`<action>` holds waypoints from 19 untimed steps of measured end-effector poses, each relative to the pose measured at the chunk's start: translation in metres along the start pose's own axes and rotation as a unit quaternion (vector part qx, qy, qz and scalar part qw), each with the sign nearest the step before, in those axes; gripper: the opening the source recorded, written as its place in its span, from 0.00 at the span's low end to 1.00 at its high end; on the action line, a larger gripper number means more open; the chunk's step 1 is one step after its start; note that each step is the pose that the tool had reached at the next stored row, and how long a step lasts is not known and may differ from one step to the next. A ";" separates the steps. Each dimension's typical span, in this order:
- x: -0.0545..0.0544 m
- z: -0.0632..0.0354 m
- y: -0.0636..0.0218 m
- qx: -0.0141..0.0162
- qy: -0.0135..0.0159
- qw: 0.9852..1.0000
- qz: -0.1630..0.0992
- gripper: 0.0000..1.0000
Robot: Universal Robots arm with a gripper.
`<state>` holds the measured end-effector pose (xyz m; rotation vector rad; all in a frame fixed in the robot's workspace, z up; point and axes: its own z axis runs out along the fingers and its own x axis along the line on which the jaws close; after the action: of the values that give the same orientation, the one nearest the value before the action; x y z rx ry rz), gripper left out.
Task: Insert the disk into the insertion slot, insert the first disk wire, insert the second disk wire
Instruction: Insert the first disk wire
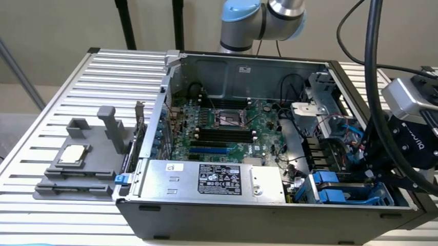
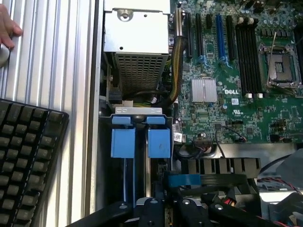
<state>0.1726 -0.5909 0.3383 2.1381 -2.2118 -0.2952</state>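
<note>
My gripper [image 1: 375, 171] hangs over the lower right corner of the open computer case, right beside the insertion slot [image 1: 342, 189], a grey metal cage with blue tabs. In the wrist view the gripper [image 2: 177, 189] has its black fingers drawn close together, and a small flat blue piece lies on a black part beside them; what they pinch is hard to see. Thin blue rails run down inside the cage. Two blue tabs [image 2: 122, 142] stand side by side in the slot [image 2: 137, 111]. The disk's silver body is hidden.
The silver power-supply box [image 1: 205, 179] borders the cage, and the green board [image 1: 233, 128] lies beyond. A black ribbed fan shroud [image 2: 220, 165] sits close to the gripper. A keyboard [image 2: 28, 161] and a hand [image 2: 7, 28] rest on the slatted table. A grey fixture [image 1: 75, 159] stands at the exterior view's left.
</note>
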 end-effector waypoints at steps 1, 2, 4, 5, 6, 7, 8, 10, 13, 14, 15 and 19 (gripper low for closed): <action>0.000 0.0000 -0.0001 0.000 0.001 1.000 0.000 0.17; -0.001 0.0001 0.0000 0.000 0.001 1.000 0.000 0.17; -0.002 0.0002 0.0000 -0.001 0.002 1.000 0.000 0.17; -0.002 0.0002 0.0000 -0.001 0.002 1.000 0.000 0.17; -0.002 0.0003 0.0000 -0.001 0.002 1.000 0.000 0.17; -0.002 0.0004 0.0000 -0.001 0.003 1.000 0.001 0.17; -0.002 0.0004 0.0000 -0.001 0.003 1.000 0.001 0.17; -0.002 0.0004 -0.0001 -0.002 0.004 1.000 0.001 0.17; -0.003 0.0004 -0.0002 -0.003 0.004 1.000 0.001 0.17; -0.003 0.0003 -0.0004 -0.004 0.005 1.000 0.001 0.17; -0.003 0.0004 -0.0007 -0.004 0.005 1.000 0.001 0.17; -0.002 0.0010 -0.0014 -0.004 0.005 1.000 0.001 0.17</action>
<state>0.1739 -0.5884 0.3373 2.1287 -2.2046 -0.2916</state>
